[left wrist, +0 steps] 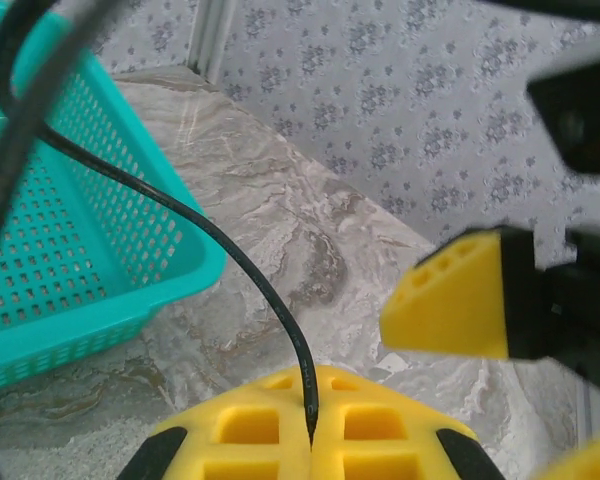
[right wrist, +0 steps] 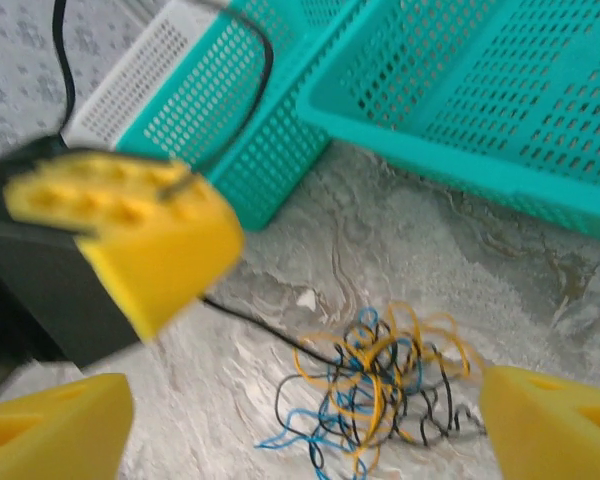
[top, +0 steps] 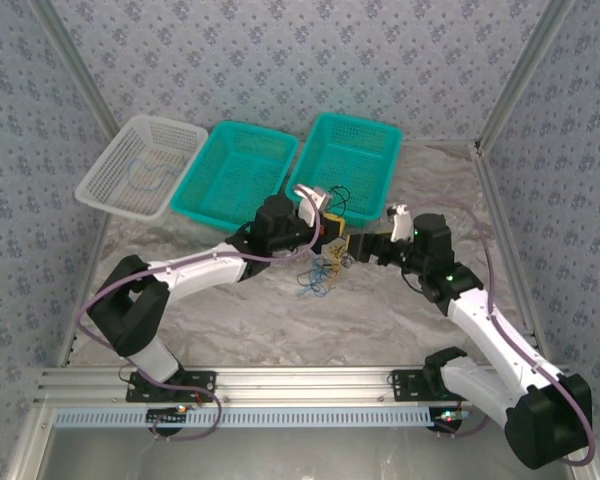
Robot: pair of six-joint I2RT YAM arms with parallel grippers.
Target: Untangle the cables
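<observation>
Pinching black cable (left wrist: 298, 350), left gripper (left wrist: 310, 425) is clamping it tight, right gripper (right wrist: 300, 425) is hanging wide open, empty, near tangled cables (right wrist: 380, 390)

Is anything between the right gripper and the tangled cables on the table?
Nothing visible: the open right gripper faces the cables directly. The left gripper, shut on a black cable, sits aside.

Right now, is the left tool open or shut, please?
Shut: the left tool's yellow fingers meet around a black cable, seen from the left wrist.
</observation>
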